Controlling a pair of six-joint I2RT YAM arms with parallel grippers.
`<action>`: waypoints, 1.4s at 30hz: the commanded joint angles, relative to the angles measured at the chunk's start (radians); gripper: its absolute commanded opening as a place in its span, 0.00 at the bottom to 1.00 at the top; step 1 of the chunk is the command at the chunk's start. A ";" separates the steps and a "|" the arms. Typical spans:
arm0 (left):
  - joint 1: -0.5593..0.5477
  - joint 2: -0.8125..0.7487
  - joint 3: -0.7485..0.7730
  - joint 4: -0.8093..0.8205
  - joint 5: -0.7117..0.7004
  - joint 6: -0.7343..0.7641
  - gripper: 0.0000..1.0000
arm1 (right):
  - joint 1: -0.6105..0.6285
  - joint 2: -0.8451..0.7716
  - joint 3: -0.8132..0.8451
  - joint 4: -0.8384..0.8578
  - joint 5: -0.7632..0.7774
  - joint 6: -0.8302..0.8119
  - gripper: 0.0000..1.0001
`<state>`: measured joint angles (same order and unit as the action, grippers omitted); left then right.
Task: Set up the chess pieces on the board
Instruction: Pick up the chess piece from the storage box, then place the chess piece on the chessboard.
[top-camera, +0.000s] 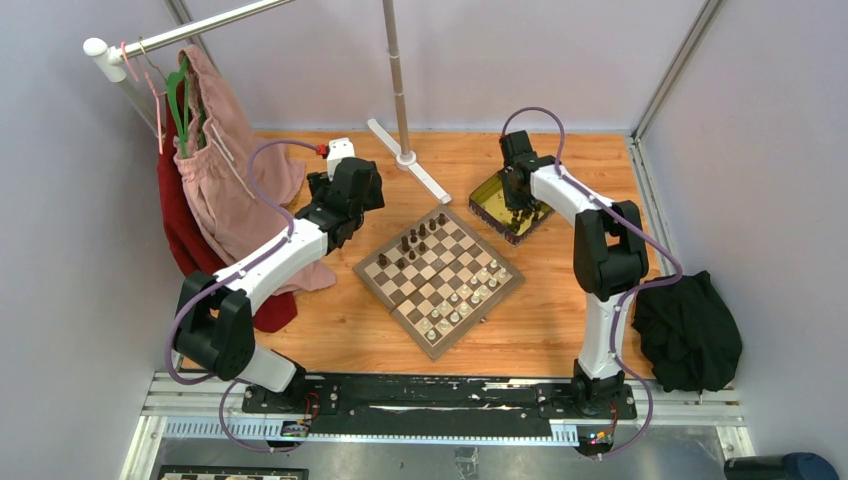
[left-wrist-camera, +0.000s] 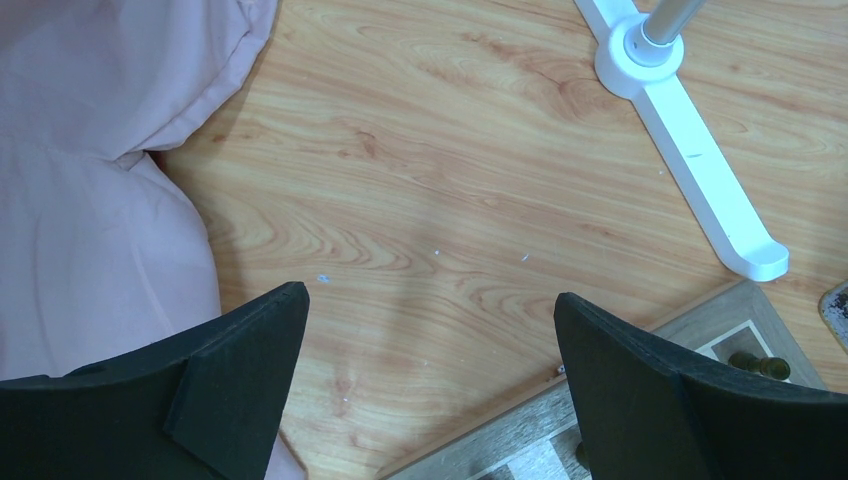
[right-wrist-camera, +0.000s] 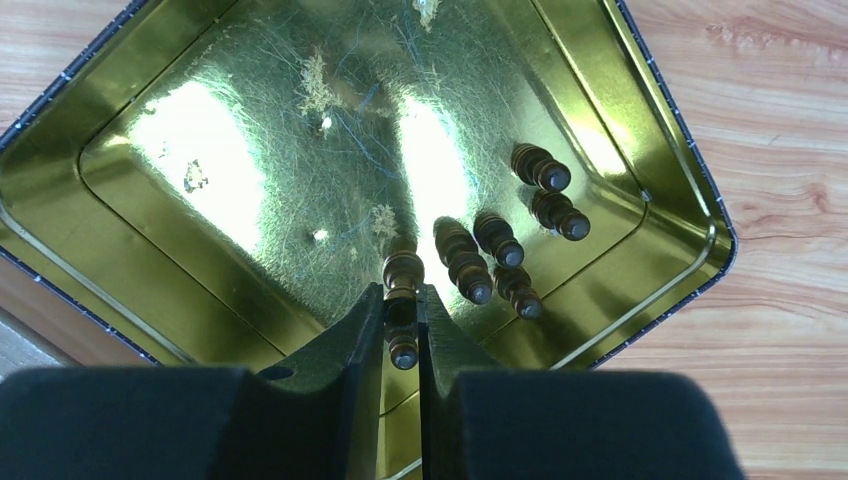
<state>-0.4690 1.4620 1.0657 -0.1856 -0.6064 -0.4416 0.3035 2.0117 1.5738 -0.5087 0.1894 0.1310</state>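
Right wrist view — the right hand (right-wrist-camera: 402, 310), nearly closed, pinches a small dark brown chess piece (right-wrist-camera: 403, 268) in the yellow-gold square tin (right-wrist-camera: 200, 200) — next, presumably, lifting it to the checked wooden board (top-camera: 396, 308).

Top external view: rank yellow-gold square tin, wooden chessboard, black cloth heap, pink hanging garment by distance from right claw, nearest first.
1. Yellow-gold square tin: right claw over it.
2. Wooden chessboard: table centre.
3. Black cloth heap: near right edge.
4. Pink hanging garment: far left.

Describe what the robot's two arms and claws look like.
The left arm and right arm have white shells with chunky black joints. A mauve cable loops along each. The left claw and right claw have matte black, wedge-shaped fingers.
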 joint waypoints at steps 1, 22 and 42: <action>-0.007 -0.021 -0.009 0.002 -0.020 -0.005 1.00 | 0.012 -0.001 0.027 -0.003 0.031 -0.022 0.00; -0.008 -0.225 -0.119 -0.058 -0.071 -0.103 1.00 | 0.169 -0.188 0.048 -0.056 0.038 -0.054 0.00; -0.008 -0.534 -0.187 -0.136 -0.191 -0.148 1.00 | 0.483 -0.206 0.124 -0.134 0.041 -0.055 0.00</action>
<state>-0.4690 0.9806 0.8848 -0.2935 -0.7334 -0.5762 0.7315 1.8103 1.6474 -0.5987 0.2131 0.0845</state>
